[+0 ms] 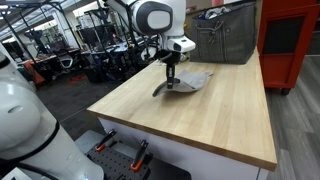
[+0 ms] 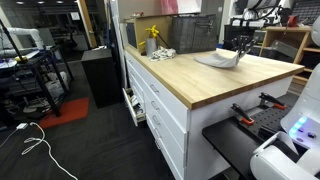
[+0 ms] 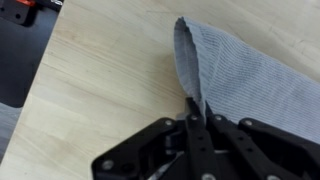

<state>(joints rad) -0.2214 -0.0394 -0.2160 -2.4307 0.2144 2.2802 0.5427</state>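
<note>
1. On the wooden table (image 1: 215, 125), toward its far side, a grey cloth (image 1: 198, 80) is being held by one edge. Most of it is lying flat on the wood, as is being shown in both exterior views.
2. The gripper (image 3: 197, 108) is being seen clenched on that edge in the wrist view. The jaws are pressed together with the fabric pinched between them.
3. The pinched edge is being held up off the table, so a little tent of fabric is being formed from the fingertips down to the flat part.
4. Step-wise, this is probably being caught mid-fold or mid-drag. The grab looks done, but the raised edge isn't being set down anywhere yet.
5. Just a guess, but the next move is being dictated by how thin that pinch is. Slow, low travel is being called for so the fabric isn't tugged free. The jaws are best opened only once the edge is resting on something.
6. At the back, a grey bin (image 1: 225, 35) and a red cabinet (image 1: 290, 40) are sitting well apart from the cloth, and neither is being touched.
</note>
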